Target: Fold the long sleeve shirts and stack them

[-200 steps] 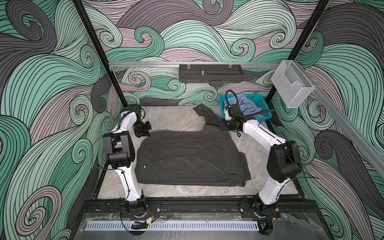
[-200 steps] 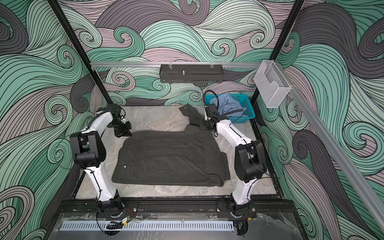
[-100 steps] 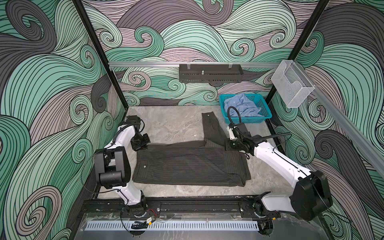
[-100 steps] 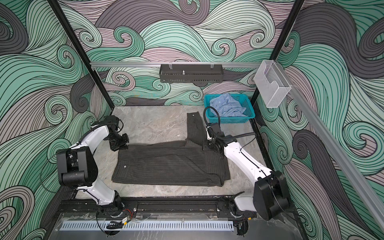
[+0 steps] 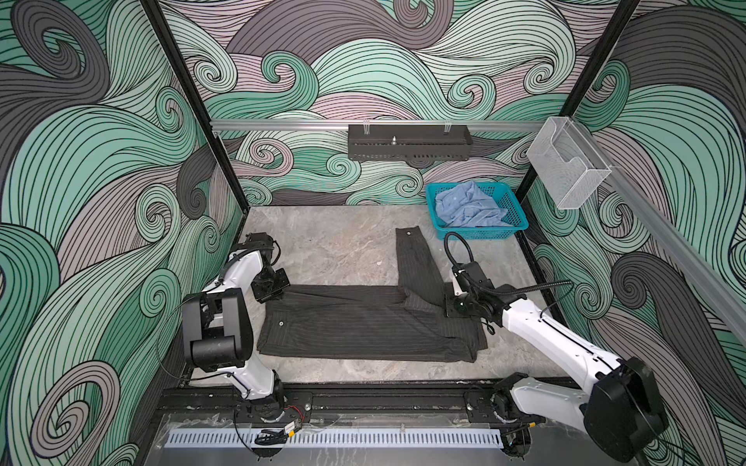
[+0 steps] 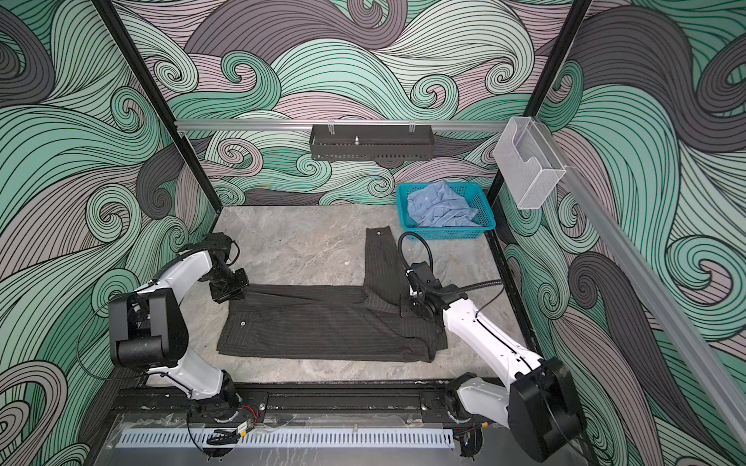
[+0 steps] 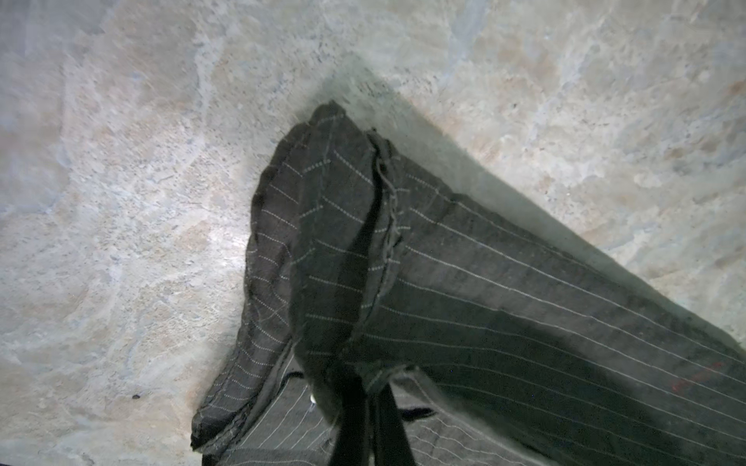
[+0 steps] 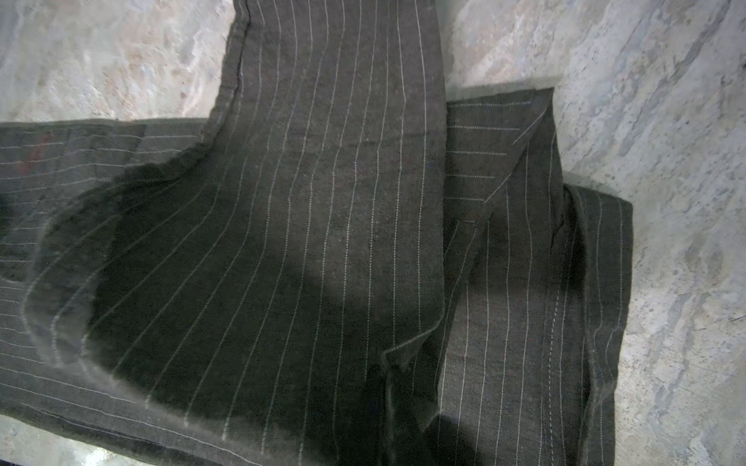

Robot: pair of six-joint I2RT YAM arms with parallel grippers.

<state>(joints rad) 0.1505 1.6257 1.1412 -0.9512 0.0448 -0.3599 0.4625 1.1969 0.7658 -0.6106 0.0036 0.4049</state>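
My 2 arms reach low: left gripper (image 5: 276, 295) pinched tight on the far-left corner of the charcoal shirt (image 5: 363, 324), right gripper (image 5: 449, 303) pinched tight on its right fold; blue shirt (image 5: 468, 205) lies in the far-right basket (image 5: 513, 226).

Charcoal pinstriped shirt (image 5: 363, 322) folded into a wide flat band, one sleeve stretched rearward, light blue shirt (image 5: 468, 205) crumpled in teal basket (image 5: 480, 235)

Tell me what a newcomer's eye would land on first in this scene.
The swirling green, grey and mauve wave walls surround everything. In the middle of the table lies the dark pinstriped shirt, one sleeve pointing toward the back, with the left gripper and right gripper shut on its far edge. In the back right corner, the light blue shirt sits crumpled in a teal basket.
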